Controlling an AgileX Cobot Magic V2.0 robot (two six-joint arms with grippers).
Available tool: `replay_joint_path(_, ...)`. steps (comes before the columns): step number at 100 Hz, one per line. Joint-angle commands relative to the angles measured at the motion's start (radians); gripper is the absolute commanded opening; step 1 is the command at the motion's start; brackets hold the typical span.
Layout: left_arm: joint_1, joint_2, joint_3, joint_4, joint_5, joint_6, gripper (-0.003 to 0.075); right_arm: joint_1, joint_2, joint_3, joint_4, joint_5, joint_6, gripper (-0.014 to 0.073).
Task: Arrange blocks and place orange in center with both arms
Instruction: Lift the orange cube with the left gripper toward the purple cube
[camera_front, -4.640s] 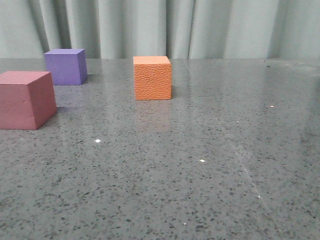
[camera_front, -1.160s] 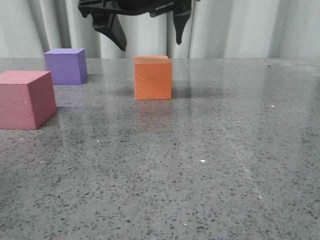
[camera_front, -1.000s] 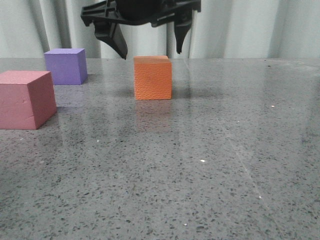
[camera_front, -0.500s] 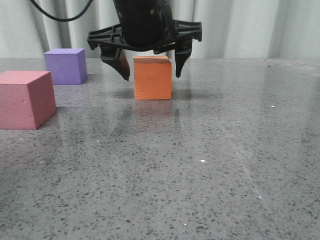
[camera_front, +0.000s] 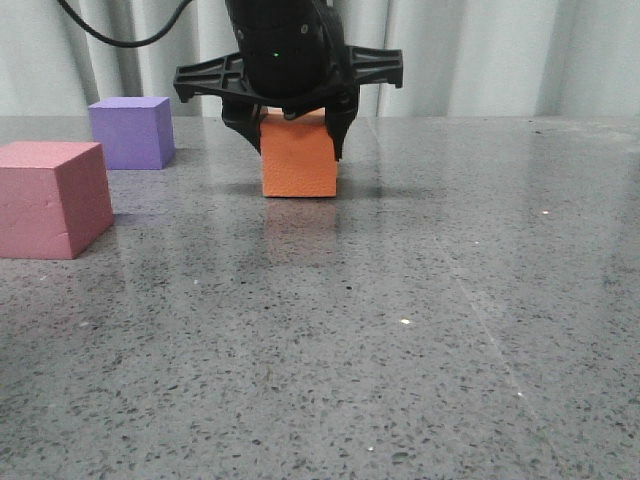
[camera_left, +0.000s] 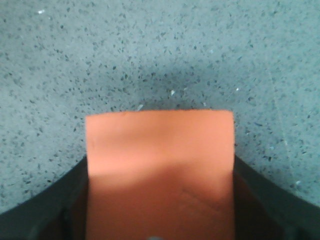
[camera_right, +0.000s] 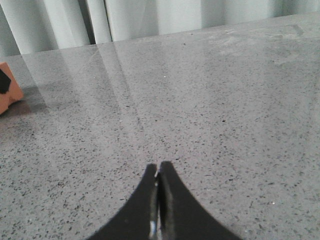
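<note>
The orange cube (camera_front: 298, 160) stands at the middle back of the table. My left gripper (camera_front: 292, 138) has come down over it from above and is shut on it, a black finger pressing each side. In the left wrist view the cube (camera_left: 160, 150) fills the gap between the fingers (camera_left: 252, 192). It is still on the table. The purple cube (camera_front: 130, 132) is at the back left, and the pinkish-red cube (camera_front: 52, 198) is nearer, at the left edge. My right gripper (camera_right: 158, 172) is shut and empty over bare table; the orange cube (camera_right: 9, 97) shows at that view's edge.
The grey speckled tabletop (camera_front: 420, 320) stretches across the front and right. A pale curtain (camera_front: 480, 55) hangs behind the table's back edge. A black cable (camera_front: 110, 35) runs up from the left arm.
The left gripper came down from above the orange cube and its fingers closed from wide apart onto the cube's sides. The cube shifted slightly left.
</note>
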Motion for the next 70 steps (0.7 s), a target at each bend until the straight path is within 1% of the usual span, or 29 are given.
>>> replay_joint_path(1,-0.009,-0.103,-0.034,0.053,-0.021,-0.005,0.0168,-0.005,-0.024,-0.013,0.0,-0.085,-0.011,-0.0068)
replay_joint_path(42,0.001,-0.283,-0.027,0.258,0.1,-0.005,0.0168,-0.005,-0.024,-0.013,0.0,-0.085,-0.011,-0.0068)
replay_joint_path(53,0.012,-0.326,0.035,0.315,0.093,-0.012,0.0168,-0.005,-0.024,-0.013,0.0,-0.085,-0.011,-0.0068)
replay_joint_path(61,0.036,-0.356,0.096,0.327,0.08,-0.033,0.0168,-0.005,-0.024,-0.013,0.0,-0.085,-0.011,-0.0068)
replay_joint_path(70,0.087,-0.397,0.198,0.317,0.014,-0.045,0.0168,-0.005,-0.024,-0.013,0.0,-0.085,-0.011,-0.0068)
